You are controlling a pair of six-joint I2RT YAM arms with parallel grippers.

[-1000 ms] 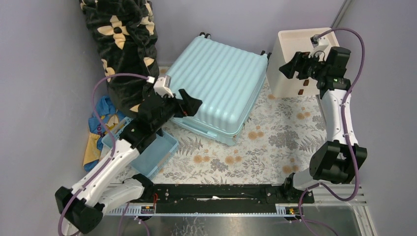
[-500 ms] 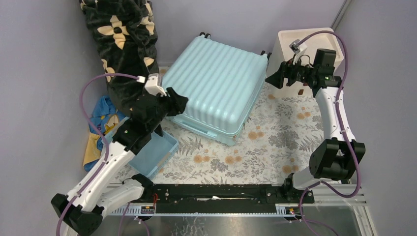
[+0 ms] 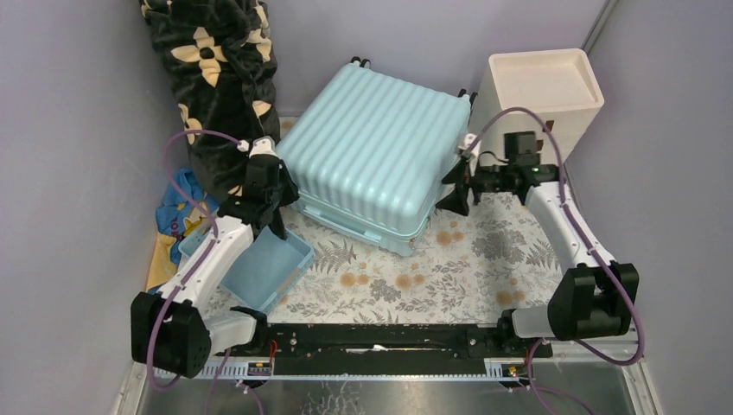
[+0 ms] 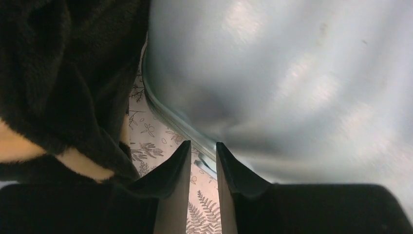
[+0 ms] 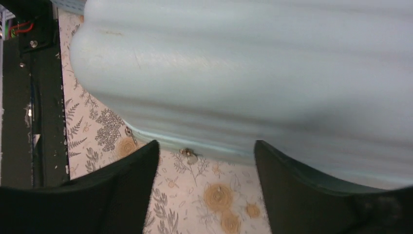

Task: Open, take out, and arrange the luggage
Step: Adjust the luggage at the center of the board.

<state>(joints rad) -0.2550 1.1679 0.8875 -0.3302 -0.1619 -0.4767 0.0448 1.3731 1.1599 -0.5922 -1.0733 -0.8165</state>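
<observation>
The luggage (image 3: 372, 147), a pale aqua ribbed hard-shell suitcase, lies flat and closed on the floral mat (image 3: 449, 259). My left gripper (image 3: 281, 207) is low at its left near corner. In the left wrist view the shell (image 4: 292, 73) fills the right, and my left gripper (image 4: 203, 145) has only a narrow gap with nothing in it. The suitcase's edge lies just past the tips. My right gripper (image 3: 455, 186) is at the suitcase's right side, wide open. Its wrist view shows my right gripper (image 5: 207, 144) facing the zip seam, with a small zip pull (image 5: 189, 155) ahead.
A small blue basket (image 3: 264, 268) sits under my left arm. A black flowered blanket (image 3: 220, 78) stands at the back left, right beside my left gripper. A cream drawer unit (image 3: 540, 95) is at the back right. Blue and yellow cloth (image 3: 173, 225) lies by the left wall.
My left gripper dropped from above the suitcase's left edge to its near left corner, and its jaws narrowed. My right arm swung down from the drawer unit to the suitcase's right side.
</observation>
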